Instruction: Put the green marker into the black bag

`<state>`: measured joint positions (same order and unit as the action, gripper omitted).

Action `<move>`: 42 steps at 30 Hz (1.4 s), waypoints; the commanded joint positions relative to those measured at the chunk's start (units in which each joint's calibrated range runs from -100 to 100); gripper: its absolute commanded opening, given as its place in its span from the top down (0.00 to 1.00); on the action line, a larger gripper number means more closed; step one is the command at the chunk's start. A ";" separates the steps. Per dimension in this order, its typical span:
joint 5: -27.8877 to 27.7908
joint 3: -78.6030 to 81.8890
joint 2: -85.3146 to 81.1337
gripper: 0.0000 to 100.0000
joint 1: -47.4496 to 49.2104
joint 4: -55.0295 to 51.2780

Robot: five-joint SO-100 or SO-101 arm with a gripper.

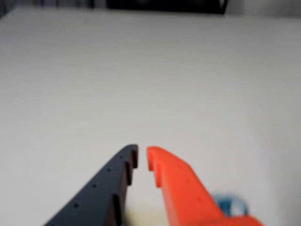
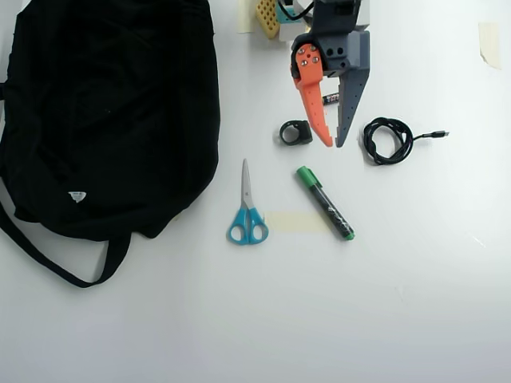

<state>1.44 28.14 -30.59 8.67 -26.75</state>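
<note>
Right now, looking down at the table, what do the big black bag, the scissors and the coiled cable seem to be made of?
The black bag looks like soft matte fabric: it slumps in folds and trails a limp strap. The scissors seem to have bare metal blades, grey and slightly shiny, with smooth blue handles, probably plastic. The coiled cable appears rubber or plastic sheathed, black and flexible; its plug end is too small to judge.

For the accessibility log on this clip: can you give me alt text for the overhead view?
On a white table, the empty gripper, jaws nearly closed, hangs just above the green marker. The black bag fills the upper left, with blue-handled scissors between bag and marker. A small black ring and a coiled black cable flank the gripper.
</note>
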 commanded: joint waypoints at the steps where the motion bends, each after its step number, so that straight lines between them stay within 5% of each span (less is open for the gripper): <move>1: -0.18 -12.51 9.35 0.98 -1.64 5.91; 12: -0.23 -14.85 21.38 0.98 -2.46 25.11; 27: -0.29 -13.86 22.88 0.98 -3.51 28.13; 33: -0.23 -15.57 22.21 0.98 -3.14 15.72; 42: -0.23 -22.48 22.29 0.98 -2.91 -17.78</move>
<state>1.44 10.22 -6.60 5.66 -29.93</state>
